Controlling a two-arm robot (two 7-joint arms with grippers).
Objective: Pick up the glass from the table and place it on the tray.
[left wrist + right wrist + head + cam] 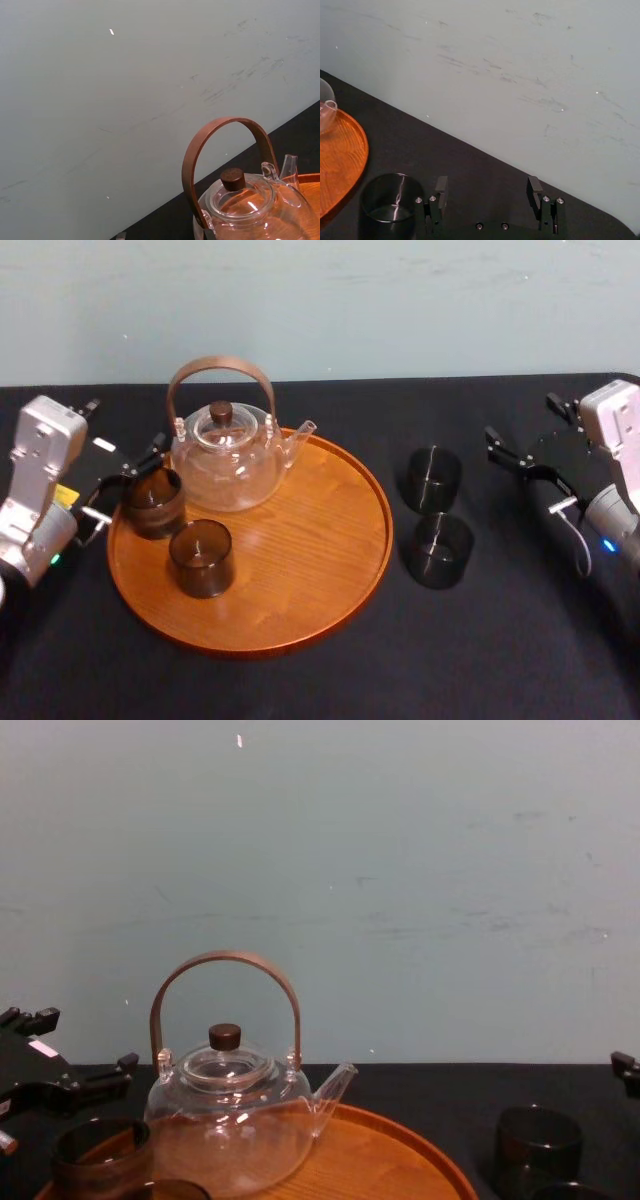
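Note:
Two dark glasses (434, 478) (441, 550) stand on the black table (500, 640) to the right of the round wooden tray (300, 590). Two more glasses (150, 502) (200, 558) stand on the tray in front of the glass teapot (225, 455). My right gripper (525, 475) hovers open just right of the far table glass; in the right wrist view that glass (387, 205) sits beside one of the fingers (440, 190), outside the gap. My left gripper (125, 480) is open at the tray's left rim, close to the glass there (100, 1155).
The teapot (230, 1120) with its tall brown handle takes up the tray's back left. The tray's right half is bare wood. A pale wall (350, 300) rises right behind the table's far edge.

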